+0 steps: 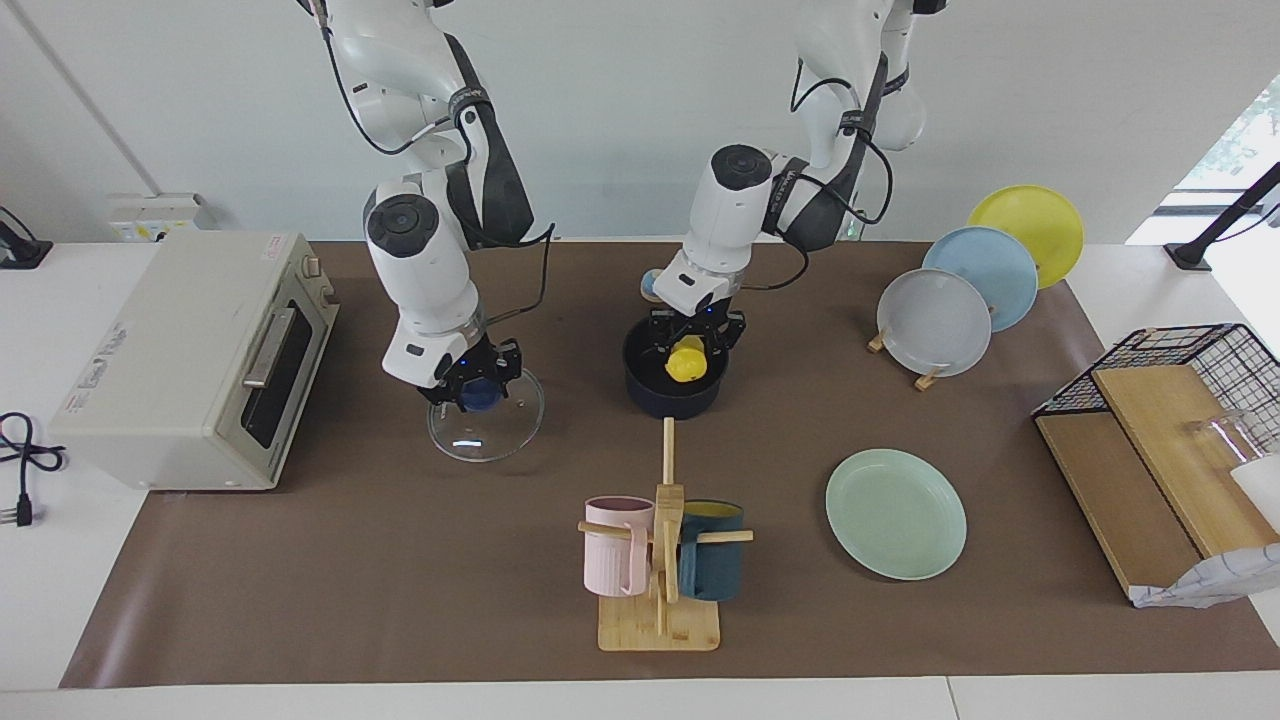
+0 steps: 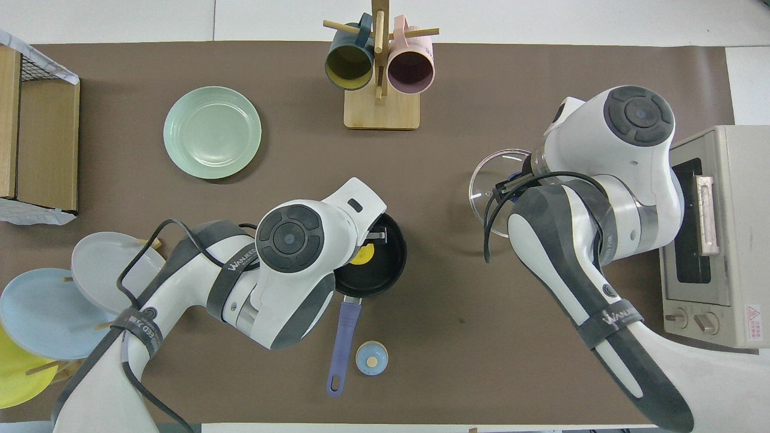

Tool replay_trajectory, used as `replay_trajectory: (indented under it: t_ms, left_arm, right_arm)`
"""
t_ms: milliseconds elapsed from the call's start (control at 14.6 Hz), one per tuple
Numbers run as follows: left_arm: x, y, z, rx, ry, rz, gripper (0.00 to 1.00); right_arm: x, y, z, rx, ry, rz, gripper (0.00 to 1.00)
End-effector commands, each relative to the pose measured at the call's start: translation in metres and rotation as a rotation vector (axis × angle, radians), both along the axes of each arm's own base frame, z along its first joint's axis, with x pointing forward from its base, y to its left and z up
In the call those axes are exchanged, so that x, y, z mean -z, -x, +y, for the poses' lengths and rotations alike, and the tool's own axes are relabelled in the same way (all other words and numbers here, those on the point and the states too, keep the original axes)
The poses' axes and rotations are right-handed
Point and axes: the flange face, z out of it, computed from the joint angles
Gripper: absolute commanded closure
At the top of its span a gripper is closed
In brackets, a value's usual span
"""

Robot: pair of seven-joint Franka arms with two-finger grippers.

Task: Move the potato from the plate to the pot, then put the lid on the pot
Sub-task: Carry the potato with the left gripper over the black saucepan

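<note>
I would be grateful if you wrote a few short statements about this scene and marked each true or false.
1. The potato lies on the plate. False: the left gripper holds it over the pot; the plate is bare.
2. The right gripper is at the lid's blue knob. True.
3. The lid covers the pot. False: it lies on the mat beside the toaster oven.
4. Two mugs hang on the mug rack. True.

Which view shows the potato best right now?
The facing view: the potato shows nearly whole in the left gripper over the pot. The overhead view gives only a yellow sliver beside the arm.
</note>
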Motion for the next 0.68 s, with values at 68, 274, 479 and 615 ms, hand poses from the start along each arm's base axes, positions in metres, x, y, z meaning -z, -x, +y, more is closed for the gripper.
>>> replay_trajectory:
  t_ms: [68, 274, 479, 615]
  left_arm:
    - [0.025, 0.011, -0.002, 0.028, -0.025, -0.026, 1.0]
    - [0.043, 0.026, -0.001, 0.049, -0.044, -0.016, 1.0]
    - [0.046, 0.032, -0.004, 0.036, -0.041, -0.015, 1.0]
    - [0.06, 0.034, -0.006, 0.031, -0.046, -0.011, 1.0]
  right_arm:
    - [-0.005, -0.005, 0.002, 0.016, 0.011, -0.011, 1.0]
    - [-0.008, -0.007, 0.002, 0.017, 0.01, -0.014, 1.0]
    - [-0.014, -0.01, -0.001, 0.022, 0.011, -0.016, 1.0]
    - [-0.018, -0.01, 0.001, 0.019, 0.011, -0.011, 1.0]
